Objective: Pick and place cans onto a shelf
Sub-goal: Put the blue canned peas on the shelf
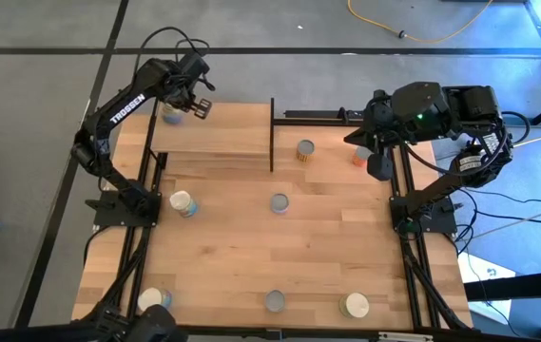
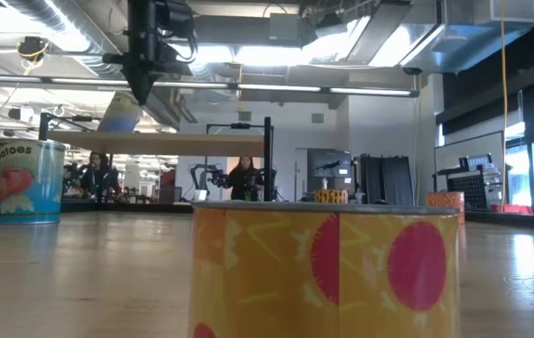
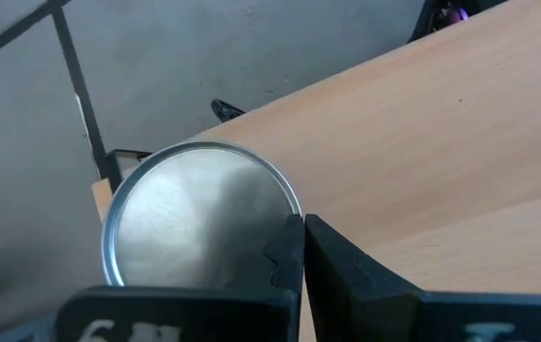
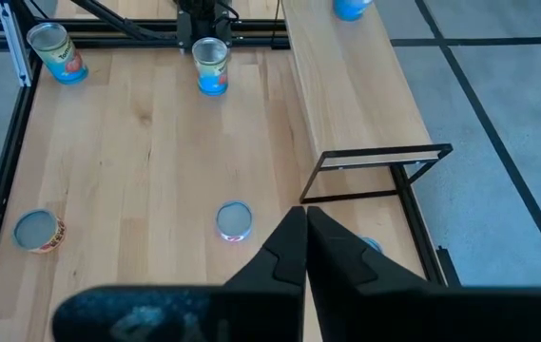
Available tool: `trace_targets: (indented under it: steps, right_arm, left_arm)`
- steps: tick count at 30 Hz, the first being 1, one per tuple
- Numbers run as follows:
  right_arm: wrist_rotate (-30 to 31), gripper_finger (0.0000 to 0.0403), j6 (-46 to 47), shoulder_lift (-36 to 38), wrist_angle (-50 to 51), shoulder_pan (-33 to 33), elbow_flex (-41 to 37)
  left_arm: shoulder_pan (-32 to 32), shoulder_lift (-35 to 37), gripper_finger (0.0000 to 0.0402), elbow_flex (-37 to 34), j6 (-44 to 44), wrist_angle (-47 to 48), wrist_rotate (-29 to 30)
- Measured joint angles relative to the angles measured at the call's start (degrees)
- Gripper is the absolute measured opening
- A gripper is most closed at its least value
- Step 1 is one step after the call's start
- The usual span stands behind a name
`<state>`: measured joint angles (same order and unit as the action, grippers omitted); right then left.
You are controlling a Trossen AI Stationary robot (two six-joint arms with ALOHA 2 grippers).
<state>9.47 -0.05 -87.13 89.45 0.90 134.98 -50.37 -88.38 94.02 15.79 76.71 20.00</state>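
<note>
The shelf, a raised light-wood board with a black post, stands at the table's far left. One can with a silver top and a blue label stands on the shelf's far left corner. My left gripper hangs shut just above and beside that can, its tips at the rim. My right gripper waits shut above the table's far right, over an orange can. Several more cans stand on the tabletop. My left gripper's shut fingers point down at a slant right beside the can's top rim. I cannot tell whether they touch it. The can rests on the shelf, not lifted.
Three cans stand along the table's near edge; the yellow-and-red one fills the low view. Black frame rails run down both table sides. Bare wood lies around a can near the table's middle.
</note>
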Motion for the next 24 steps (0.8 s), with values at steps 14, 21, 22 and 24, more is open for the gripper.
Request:
trace_targets:
  steps: [14,21,22,24]
  right_arm:
    - [0.00,0.0011,0.00,0.00,-0.04,0.00,0.00]
    - [0.00,0.0011,0.00,0.00,-0.04,0.00,0.01]
    - [0.00,0.0011,0.00,0.00,-0.04,-0.01,0.02]
    - [0.00,0.0011,0.00,0.00,-0.04,0.01,0.02]
  left_arm:
    - [-0.15,0.76,0.0000,0.00,0.15,-0.40,0.76]
    - [-0.34,1.38,0.0000,0.00,0.25,-0.22,1.01]
    - [-0.47,1.38,0.0000,0.00,0.24,-0.01,0.46]
    - [-0.63,1.38,0.0000,0.00,0.16,0.03,-0.32]
